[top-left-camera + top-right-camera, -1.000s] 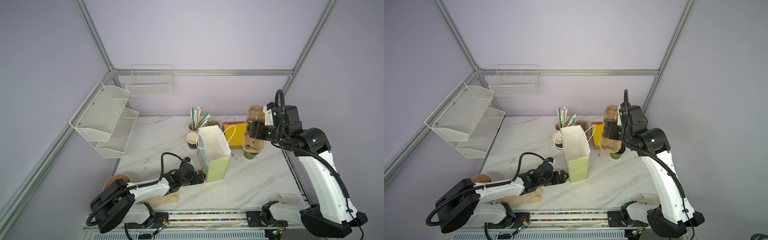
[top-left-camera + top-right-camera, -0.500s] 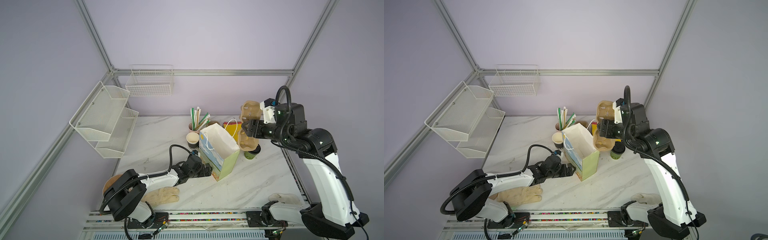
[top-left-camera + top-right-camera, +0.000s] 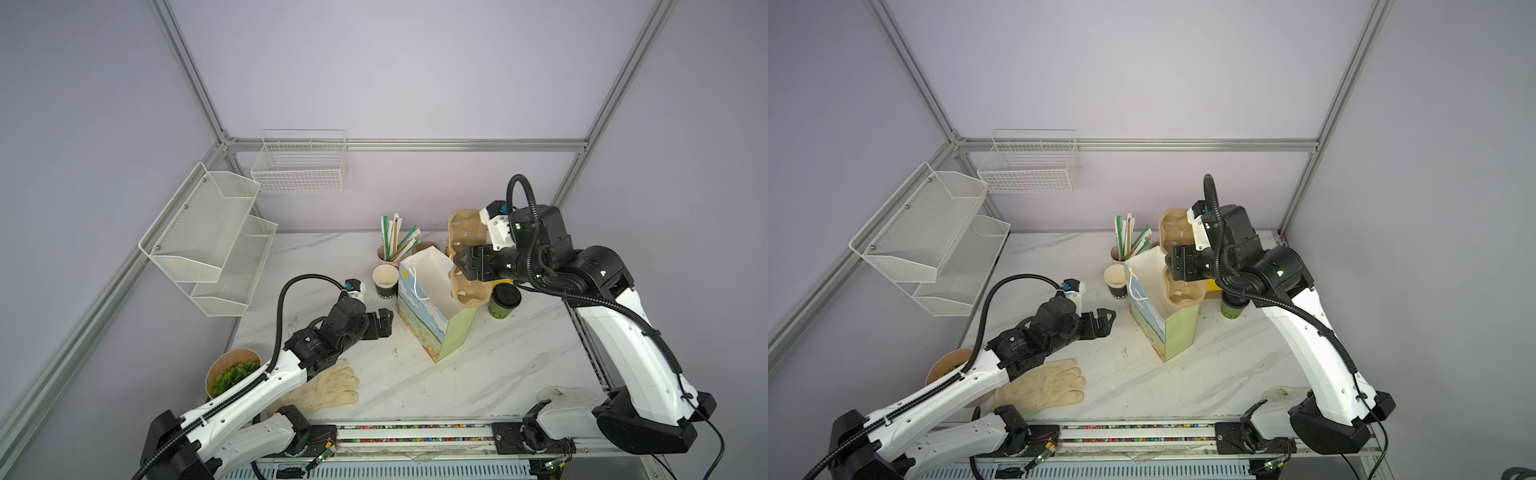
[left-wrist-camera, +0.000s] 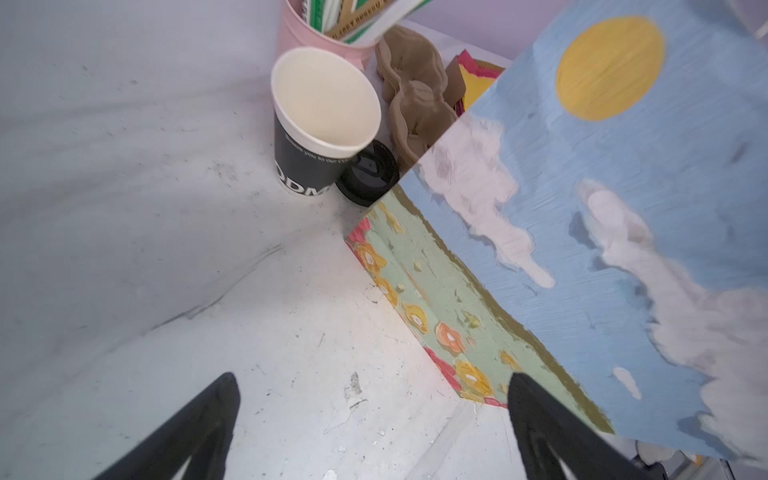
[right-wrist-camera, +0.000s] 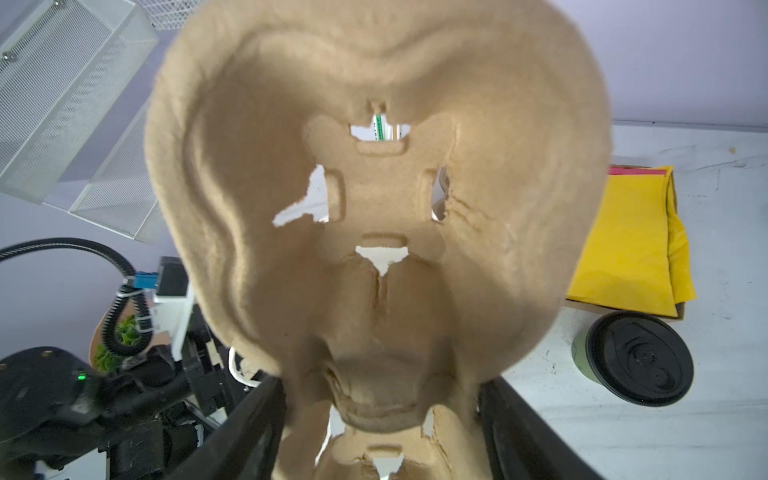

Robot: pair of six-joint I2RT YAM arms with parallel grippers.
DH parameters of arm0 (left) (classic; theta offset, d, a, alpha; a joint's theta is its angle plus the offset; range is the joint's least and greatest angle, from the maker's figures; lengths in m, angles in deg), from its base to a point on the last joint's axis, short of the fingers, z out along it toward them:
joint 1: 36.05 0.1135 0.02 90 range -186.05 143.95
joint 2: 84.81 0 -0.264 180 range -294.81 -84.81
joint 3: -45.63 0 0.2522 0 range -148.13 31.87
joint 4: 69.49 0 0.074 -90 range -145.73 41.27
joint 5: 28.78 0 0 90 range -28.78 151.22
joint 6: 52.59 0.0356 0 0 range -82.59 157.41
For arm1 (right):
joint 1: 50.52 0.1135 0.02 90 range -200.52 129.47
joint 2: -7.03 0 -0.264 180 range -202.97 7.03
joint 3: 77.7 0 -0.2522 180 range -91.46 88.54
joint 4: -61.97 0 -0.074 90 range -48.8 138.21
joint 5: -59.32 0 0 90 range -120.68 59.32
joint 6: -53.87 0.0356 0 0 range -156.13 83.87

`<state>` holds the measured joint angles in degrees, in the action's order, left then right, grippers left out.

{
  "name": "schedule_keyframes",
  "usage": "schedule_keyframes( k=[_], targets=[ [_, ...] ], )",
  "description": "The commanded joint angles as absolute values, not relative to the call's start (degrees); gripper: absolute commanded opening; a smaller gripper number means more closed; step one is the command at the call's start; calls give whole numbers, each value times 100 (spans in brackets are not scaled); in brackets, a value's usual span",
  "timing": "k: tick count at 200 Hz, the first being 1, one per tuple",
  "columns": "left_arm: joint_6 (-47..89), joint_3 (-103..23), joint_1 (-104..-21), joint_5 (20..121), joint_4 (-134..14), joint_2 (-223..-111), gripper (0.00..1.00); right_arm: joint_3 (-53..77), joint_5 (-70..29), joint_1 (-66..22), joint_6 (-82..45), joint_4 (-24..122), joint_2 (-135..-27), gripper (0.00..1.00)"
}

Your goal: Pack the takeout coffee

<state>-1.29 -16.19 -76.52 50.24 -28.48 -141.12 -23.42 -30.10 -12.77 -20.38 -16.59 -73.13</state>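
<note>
**STATUS: CARRIER HELD AT BAG, COFFEE ON TABLE**

**Top views.** The paper bag (image 3: 432, 320) stands open near the middle of the table (image 3: 498, 374). The takeout coffee (image 3: 503, 302), lid on, stands on the table just beside the bag at its 3 o'clock, outside it. In a top view the right arm covers part of the takeout coffee (image 3: 1231, 311). The right gripper (image 3: 459, 266) is clamped on a brown cup carrier (image 3: 468, 291), which is held on edge at the bag's 3 o'clock rim. Whether the carrier's lower cell is inside the bag cannot be told. The left gripper (image 3: 384, 322) stands spread wide and empty at the bag's 9 o'clock, near the bag wall but apart from it. A black paper cup (image 3: 384, 282) stands at the bag's 11 o'clock, with a pink straw cup (image 3: 388, 259) beyond it toward 12 o'clock. A glove (image 3: 328, 386) lies at 7 o'clock.

**Left wrist view.** The left gripper (image 4: 372, 376) has its fingers (image 4: 199, 428) far apart, with bare table between them. The bag's painted wall is near one finger. The black paper cup (image 4: 316, 137) stands upright and uncovered. A loose black lid (image 4: 368, 174) lies by its base, next to the bag's corner.

**Right wrist view.** The cup carrier (image 5: 374, 208) fills most of the view, pinched between the right gripper's fingers (image 5: 249, 428). The takeout coffee (image 5: 640, 357) stands upright beside folded yellow sheets (image 5: 623, 241).
</note>
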Motion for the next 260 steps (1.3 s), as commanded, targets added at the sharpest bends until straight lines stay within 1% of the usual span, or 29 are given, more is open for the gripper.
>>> schedule_keyframes(
  k=[1, 28, 65, 110, 140, 177, 260],
  targets=[
    [619, -2651, -7553, 4488, -1926, -13856, 100, -2626, -3590, -1019, -2146, -1999, -7625, 75],
    [1239, -3068, -7534, 3778, -1450, -13709, 100, -2599, -3946, -728, -2136, -2169, -7929, 75],
    [1748, -2807, -7464, 2984, -1490, -13523, 100, -2478, -4141, -533, -2158, -2196, -8221, 76],
    [1785, -2540, -7359, 3026, -1602, -13510, 100, -2722, -4782, -385, -2269, -2167, -8490, 76],
    [1799, -2476, -7341, 3042, -1600, -13492, 100, -2859, -4977, -379, -2342, -2063, -8590, 76],
    [1798, -2447, -7332, 3028, -1584, -13447, 100, -2812, -4913, -379, -2466, -1848, -8569, 76],
    [1806, -2430, -7332, 3011, -1569, -13489, 100, -2201, -4881, -378, -2787, -1520, -8589, 76]
  ],
)
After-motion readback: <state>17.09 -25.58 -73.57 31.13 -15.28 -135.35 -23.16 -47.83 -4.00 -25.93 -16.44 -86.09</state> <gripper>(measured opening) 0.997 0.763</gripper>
